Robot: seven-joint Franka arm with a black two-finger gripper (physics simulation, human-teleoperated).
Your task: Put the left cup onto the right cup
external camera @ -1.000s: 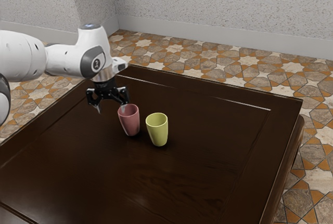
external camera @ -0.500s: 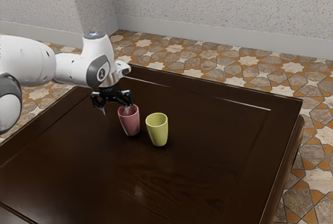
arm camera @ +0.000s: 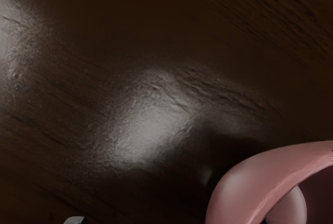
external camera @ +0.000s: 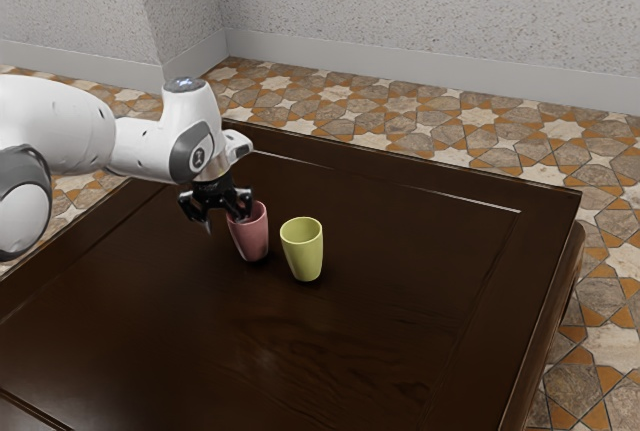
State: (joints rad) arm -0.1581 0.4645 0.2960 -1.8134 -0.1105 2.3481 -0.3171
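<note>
Black fingers (external camera: 200, 209) point down, spread over pink cup (external camera: 252, 239).

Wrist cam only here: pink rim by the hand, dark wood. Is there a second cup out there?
Observer: Yes, a yellow cup stands upright to the exterior view's right of the pink cup, apart from it.
Operator: Gripper closed yet?
Observer: No. The gripper is open, down at the pink cup's rim.
Operator: Pink cup lifted?
Observer: No, it stands on the table.
</note>
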